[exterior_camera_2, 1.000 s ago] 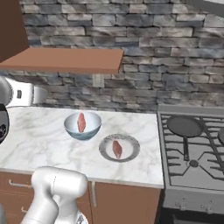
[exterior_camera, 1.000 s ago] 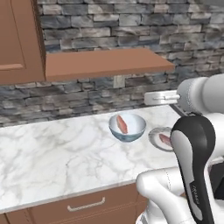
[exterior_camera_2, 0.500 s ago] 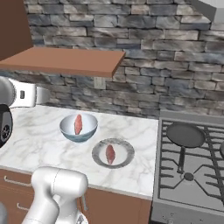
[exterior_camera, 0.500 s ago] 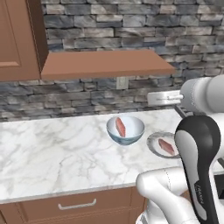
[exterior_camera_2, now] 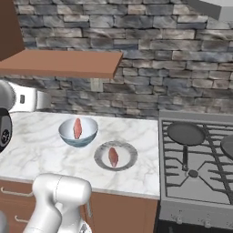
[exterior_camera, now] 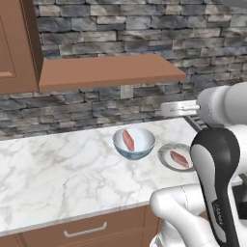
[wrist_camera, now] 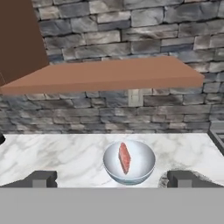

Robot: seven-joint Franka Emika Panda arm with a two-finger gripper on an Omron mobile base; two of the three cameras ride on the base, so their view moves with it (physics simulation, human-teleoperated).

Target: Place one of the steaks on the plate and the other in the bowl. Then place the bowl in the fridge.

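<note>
Straight ahead of the hand (wrist_camera: 112,178) and a little below it, the bowl (wrist_camera: 129,162) stands on the marble tabletop (wrist_camera: 61,153), framed between the two spread fingertips (wrist_camera: 41,178), which hold nothing and touch nothing. One steak (wrist_camera: 124,157) lies inside the bowl, leaning against its inner wall. To the hand's right and nearer than the bowl, the plate (exterior_camera_2: 115,155) lies flat on the tabletop, just beside the bowl but apart from it, with the second steak (exterior_camera_2: 113,157) on its white centre.

In the left base view the bowl (exterior_camera: 134,142) and the plate (exterior_camera: 174,157) show in the same order, the plate partly hidden by the arm, each with its steak (exterior_camera: 128,140) (exterior_camera: 179,158).

Left of the bowl the tabletop runs wide and bare toward the wooden cabinet (exterior_camera: 17,46). Its front edge passes near the plate in the right base view, with a drawer front (exterior_camera: 87,226) beneath it. Beyond the plate on the right, the tabletop ends at the stove (exterior_camera_2: 195,154), where a dark frying pan (exterior_camera_2: 185,134) sits on a burner. Above the bowl a brown shelf (wrist_camera: 105,75) juts from the stone wall (wrist_camera: 131,26), leaving open room between its underside and the bowl's rim.
</note>
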